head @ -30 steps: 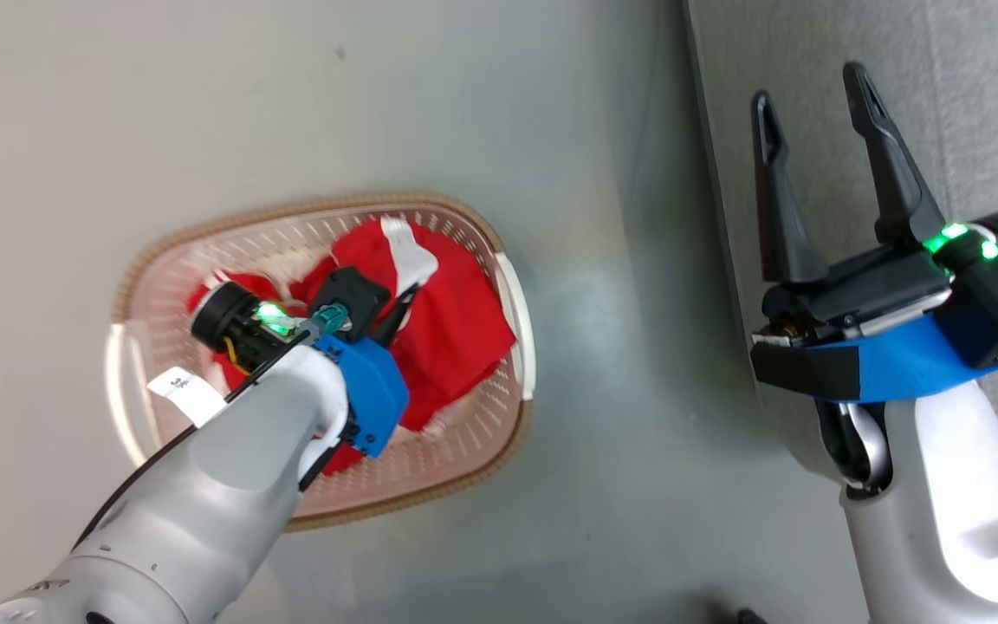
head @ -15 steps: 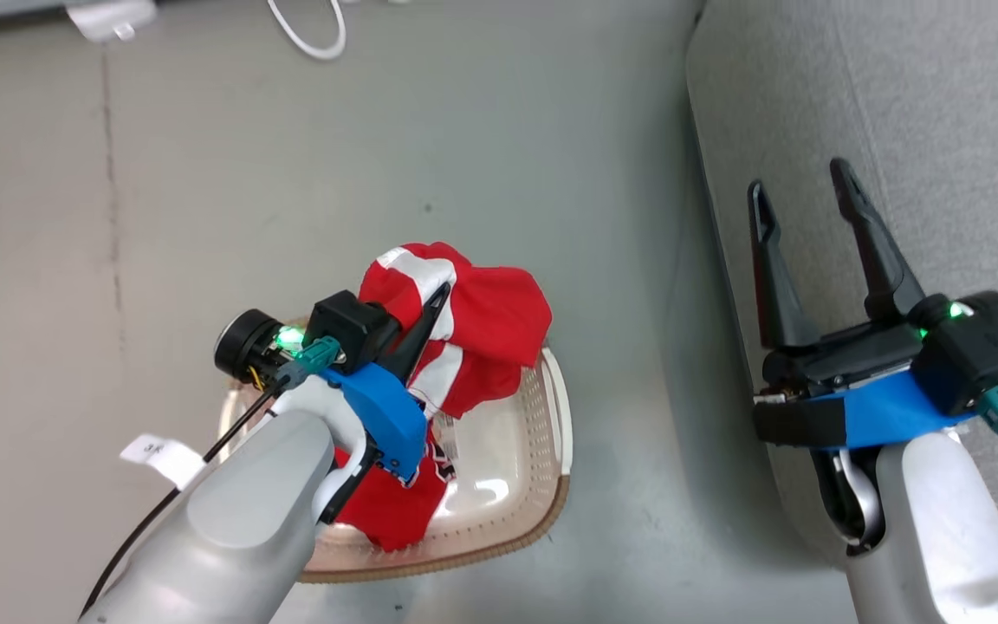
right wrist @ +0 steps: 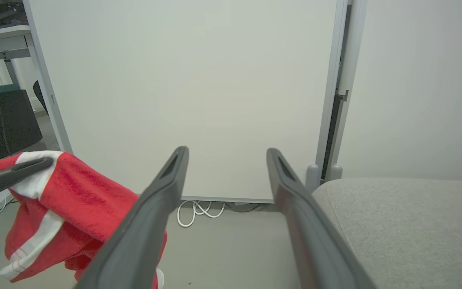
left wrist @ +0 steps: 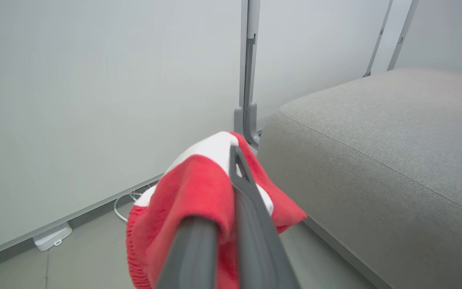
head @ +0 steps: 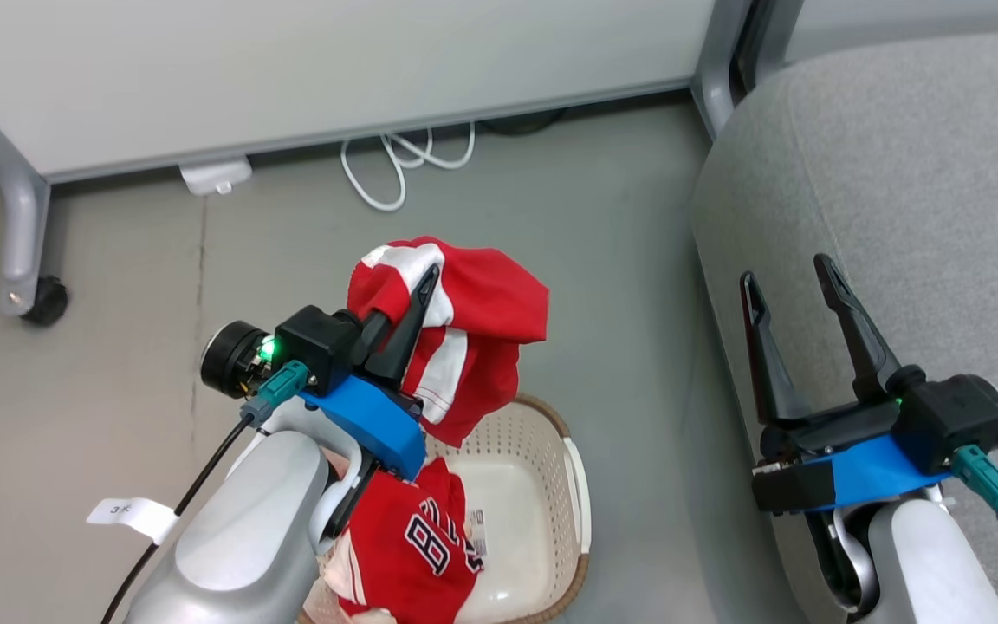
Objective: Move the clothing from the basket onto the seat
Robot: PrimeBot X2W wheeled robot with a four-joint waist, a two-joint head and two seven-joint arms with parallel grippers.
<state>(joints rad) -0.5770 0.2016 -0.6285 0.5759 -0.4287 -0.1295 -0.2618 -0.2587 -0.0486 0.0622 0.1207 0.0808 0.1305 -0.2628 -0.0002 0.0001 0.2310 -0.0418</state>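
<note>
The left gripper [head: 425,282], clamped shut on the striped red garment [head: 482,321], holds it clear above the laundry basket [head: 581,503] and jersey [head: 412,546] beneath, ready to cross to the grey sofa [head: 897,191] at its right, where the right gripper [head: 789,273] hangs spread, empty.

Your left tool [head: 428,279] is clamped tight on the striped garment [head: 490,303], its pale forearm [head: 239,520] angled in from the near left. Your right tool [head: 785,270] stands on the right, fingers [head: 850,316] spread wide, pointing far, empty.

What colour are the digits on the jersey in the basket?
Black with white outlines, on the red jersey; clearest in the head view.
</note>
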